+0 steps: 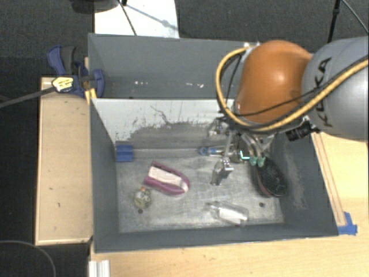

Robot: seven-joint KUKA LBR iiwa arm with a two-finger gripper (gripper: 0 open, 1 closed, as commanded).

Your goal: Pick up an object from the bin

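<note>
My gripper [219, 174] hangs low over the right half of the bin, close above the floor. A clear and white plastic piece [230, 213] lies just in front of it, near the front wall. To its right a dark oval brush-like thing [271, 180] rests against the right wall, with my gripper's small green tips near its upper end. A small blue thing [208, 151] lies just behind the gripper. Nothing shows held in the gripper.
A purple and white pouch [167, 179] lies left of centre. A small yellowish lump [142, 198] sits at the front left, and a blue block [124, 152] at the back left wall. The arm's orange cover and cables hang over the bin's right rear.
</note>
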